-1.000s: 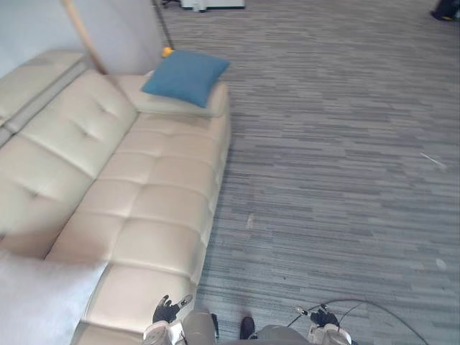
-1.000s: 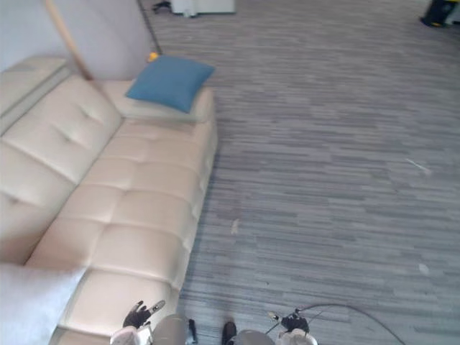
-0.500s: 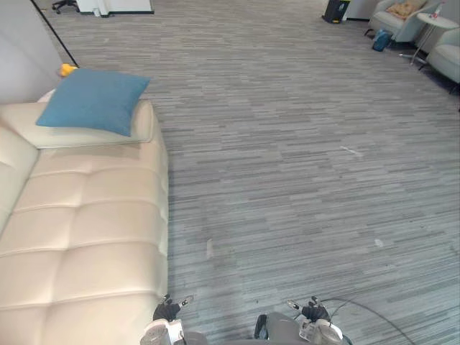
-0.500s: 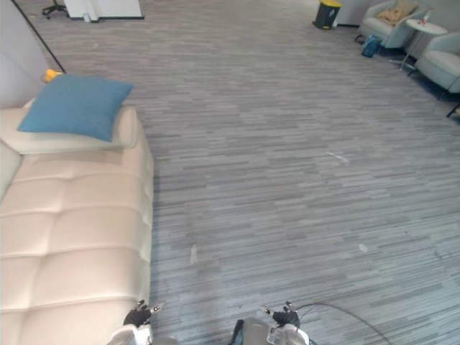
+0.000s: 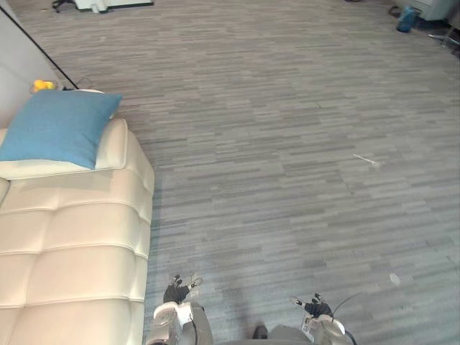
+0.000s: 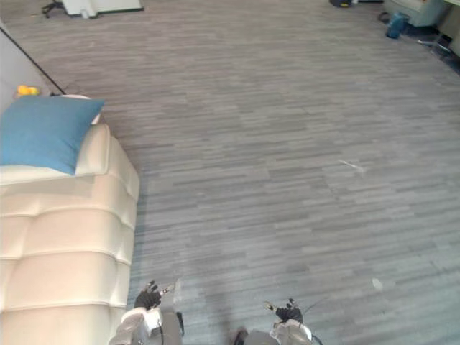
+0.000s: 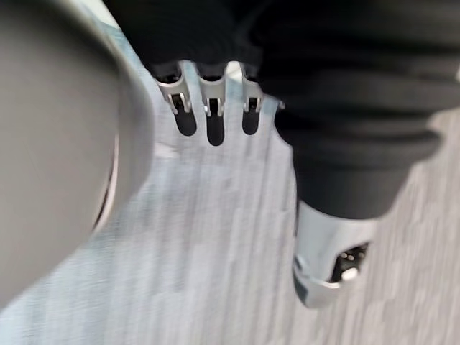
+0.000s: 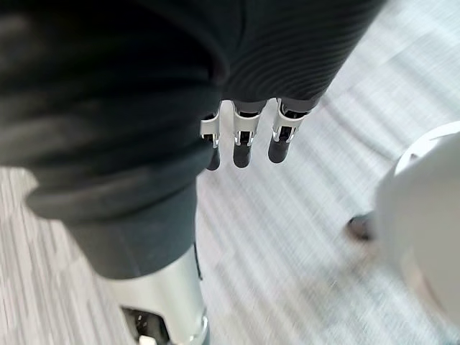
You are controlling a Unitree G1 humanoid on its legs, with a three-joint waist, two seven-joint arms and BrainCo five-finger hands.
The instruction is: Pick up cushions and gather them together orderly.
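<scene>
Where the tufted cream sofa (image 5: 72,237) ends, square blue cushion (image 5: 54,129), seemingly fabric.

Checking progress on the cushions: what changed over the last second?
The camera swung right, putting the sofa at the view's left edge; no thing moved, none was grasped. The blue cushion still lies on the sofa's arm; the left hand and right hand stay low, open, empty.

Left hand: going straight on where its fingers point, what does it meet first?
Probably the carpet floor: the left hand hangs open, fingers aimed at bare floor right of the sofa. Depth unclear.
</scene>
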